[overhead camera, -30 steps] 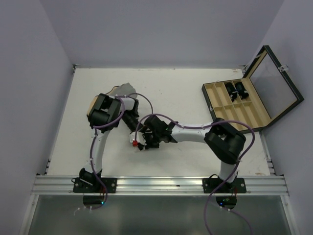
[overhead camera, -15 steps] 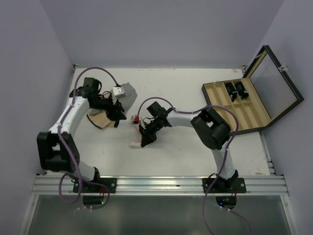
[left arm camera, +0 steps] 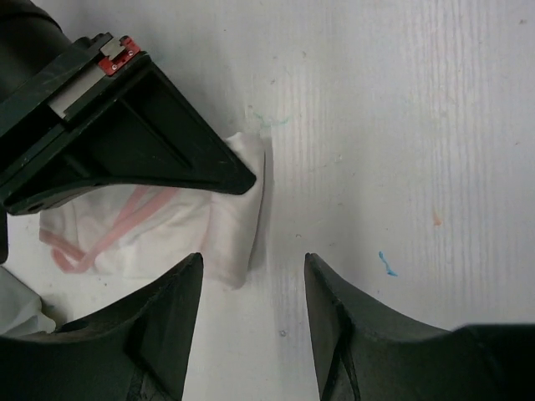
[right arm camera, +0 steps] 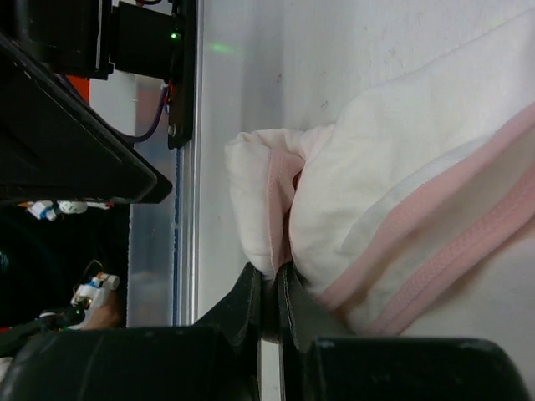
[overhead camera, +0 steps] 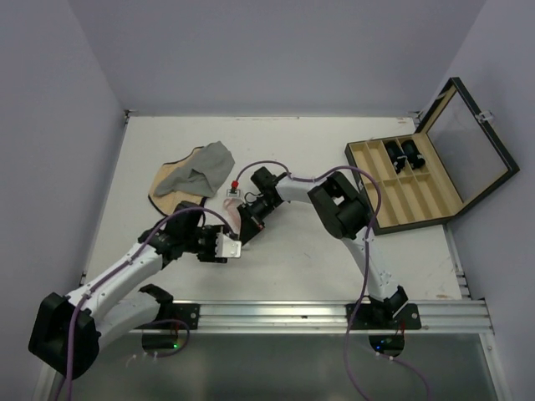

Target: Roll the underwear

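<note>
Mid-table, the right gripper (right arm camera: 269,288) is clamped on the bunched underwear (left arm camera: 167,227), and the left gripper (left arm camera: 252,261) hangs half open over its edge.

Overhead rear view; wrist cameras close, apparently sharing underwear (left arm camera: 159,230)

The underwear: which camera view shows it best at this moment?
The left wrist view: the underwear lies bunched on the table, pink trim visible, partly under the right gripper. The right wrist view shows a large part of it close up, pinched in that gripper; the top view hides nearly all of it.
</note>
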Available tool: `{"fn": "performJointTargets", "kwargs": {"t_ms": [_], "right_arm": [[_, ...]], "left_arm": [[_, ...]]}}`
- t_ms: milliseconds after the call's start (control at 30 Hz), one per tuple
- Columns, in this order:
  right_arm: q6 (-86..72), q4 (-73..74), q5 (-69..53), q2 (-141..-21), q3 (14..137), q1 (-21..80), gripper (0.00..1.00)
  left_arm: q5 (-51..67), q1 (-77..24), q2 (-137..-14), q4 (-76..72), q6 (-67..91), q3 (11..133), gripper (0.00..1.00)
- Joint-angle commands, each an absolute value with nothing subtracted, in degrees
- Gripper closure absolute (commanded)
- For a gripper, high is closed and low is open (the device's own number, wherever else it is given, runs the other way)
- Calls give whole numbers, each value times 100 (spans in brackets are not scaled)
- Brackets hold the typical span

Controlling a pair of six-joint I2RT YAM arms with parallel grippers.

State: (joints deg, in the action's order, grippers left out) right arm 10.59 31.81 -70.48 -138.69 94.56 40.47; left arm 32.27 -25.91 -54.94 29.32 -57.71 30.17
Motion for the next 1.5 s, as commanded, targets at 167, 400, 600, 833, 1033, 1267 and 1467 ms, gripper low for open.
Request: {"fn": "performJointTargets", "kwargs": {"t_ms": [167, 400, 600, 833, 1033, 1267, 1467], "right_arm": [[782, 3340, -6100, -14361, 9316, 4008, 100], [765, 3375, -6056, -14388, 9351, 3999, 100], [738, 3375, -5933, -14327, 9343, 3955, 100], [721, 3497, -5195, -13721, 9474, 3824, 54], [905, 3709, -4597, -12649, 9685, 3437, 19], [1493, 3630, -4183, -11304, 9133, 2980, 18], [1890, 2998, -4297, -9898, 7929, 2927, 28]], "left_arm": [[2128, -3269, -6108, 1329, -6485, 2760, 45], [1890, -3507, -6722, 1072, -6811, 2619, 53], [1871, -3542, -7505, 1291, -6391, 2944, 80], [2240, -3560, -8049, 2493, -5968, 3453, 100], [2785, -3542, -8892, 3777, -5757, 4218, 100], [3953, -2718, -10589, 5289, -6239, 5693, 100], [4377, -2014, -12197, 6493, -6583, 7319, 99]]}}
